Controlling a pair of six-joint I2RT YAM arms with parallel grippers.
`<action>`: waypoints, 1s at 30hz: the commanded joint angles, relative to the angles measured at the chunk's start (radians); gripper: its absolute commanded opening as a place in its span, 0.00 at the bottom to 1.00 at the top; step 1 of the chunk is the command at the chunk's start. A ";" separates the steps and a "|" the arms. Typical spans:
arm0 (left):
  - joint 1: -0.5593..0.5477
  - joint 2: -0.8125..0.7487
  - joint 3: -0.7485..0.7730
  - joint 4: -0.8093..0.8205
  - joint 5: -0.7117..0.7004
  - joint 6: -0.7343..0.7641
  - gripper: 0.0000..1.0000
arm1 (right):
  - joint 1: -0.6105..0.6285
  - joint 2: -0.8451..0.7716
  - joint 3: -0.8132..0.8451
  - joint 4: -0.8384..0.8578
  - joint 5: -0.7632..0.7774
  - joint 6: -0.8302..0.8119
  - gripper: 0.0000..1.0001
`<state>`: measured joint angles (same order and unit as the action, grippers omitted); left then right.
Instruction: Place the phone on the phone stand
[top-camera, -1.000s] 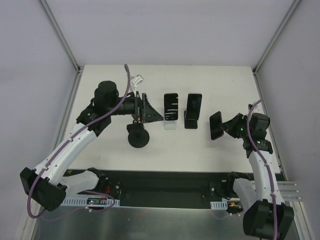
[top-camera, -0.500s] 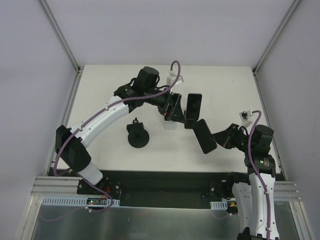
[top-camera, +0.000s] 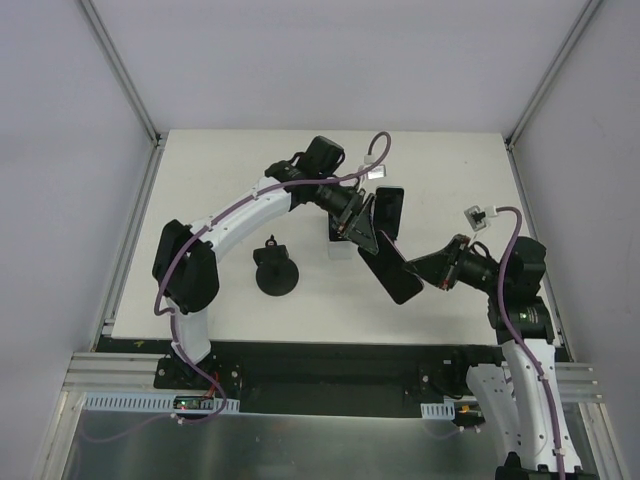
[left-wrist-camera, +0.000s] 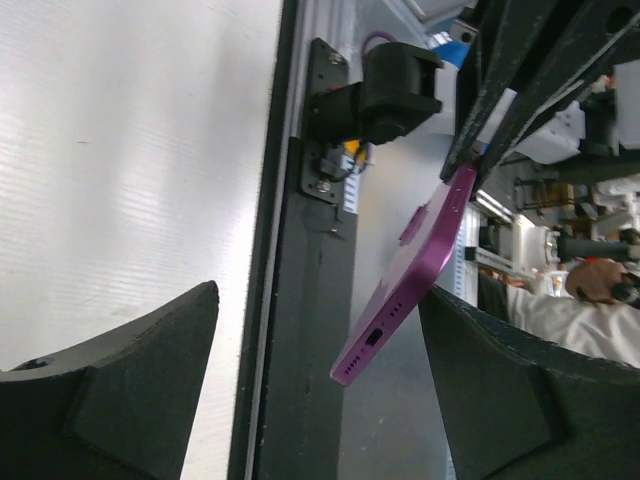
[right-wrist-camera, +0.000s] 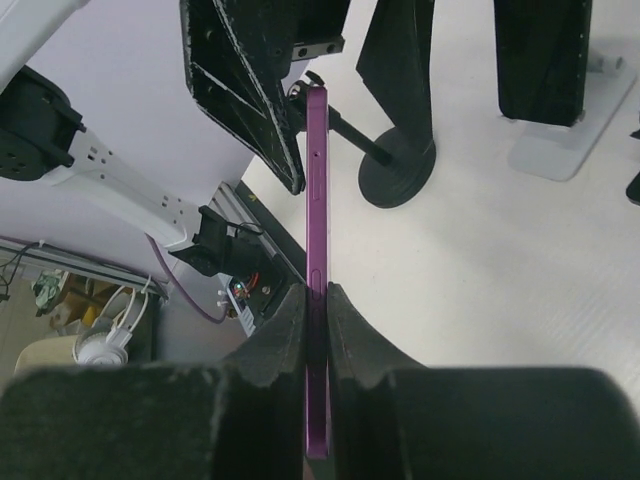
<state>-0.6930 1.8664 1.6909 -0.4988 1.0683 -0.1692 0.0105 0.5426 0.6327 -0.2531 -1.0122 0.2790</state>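
My right gripper (top-camera: 422, 268) is shut on a purple phone (top-camera: 393, 272) and holds it above the table, tilted, its free end toward the left arm. In the right wrist view the phone (right-wrist-camera: 316, 190) is seen edge-on, clamped between the gripper's (right-wrist-camera: 316, 292) fingers. My left gripper (top-camera: 362, 230) is open, with the phone's free end (left-wrist-camera: 410, 265) between its jaws, close to the right finger (left-wrist-camera: 520, 390); I cannot tell whether they touch. An empty black phone stand (top-camera: 275, 274) with a round base stands left of centre, and also shows in the right wrist view (right-wrist-camera: 398, 160).
A dark phone on a black stand (top-camera: 387, 208) stands behind the grippers. A white stand (top-camera: 340, 250) shows just under my left gripper, with its base in the right wrist view (right-wrist-camera: 565, 145). The table's near edge (top-camera: 330, 342) runs past a black rail.
My left arm has swung right from the black stand to the table's middle. My right gripper has brought the phone left and tilted it, so its end now lies between my left jaws.
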 joint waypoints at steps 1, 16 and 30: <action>-0.010 -0.007 0.010 -0.011 0.222 0.053 0.72 | 0.037 0.019 0.058 0.155 -0.046 0.051 0.01; -0.039 -0.160 -0.066 0.025 0.171 0.024 0.00 | 0.129 0.123 0.065 0.244 0.093 0.091 0.09; -0.023 -0.832 -0.538 0.314 -0.924 -0.134 0.00 | 0.340 0.132 -0.102 0.492 0.665 0.772 0.96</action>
<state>-0.7185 1.2255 1.3056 -0.4232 0.4858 -0.2455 0.2195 0.6685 0.5388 0.0589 -0.5766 0.7795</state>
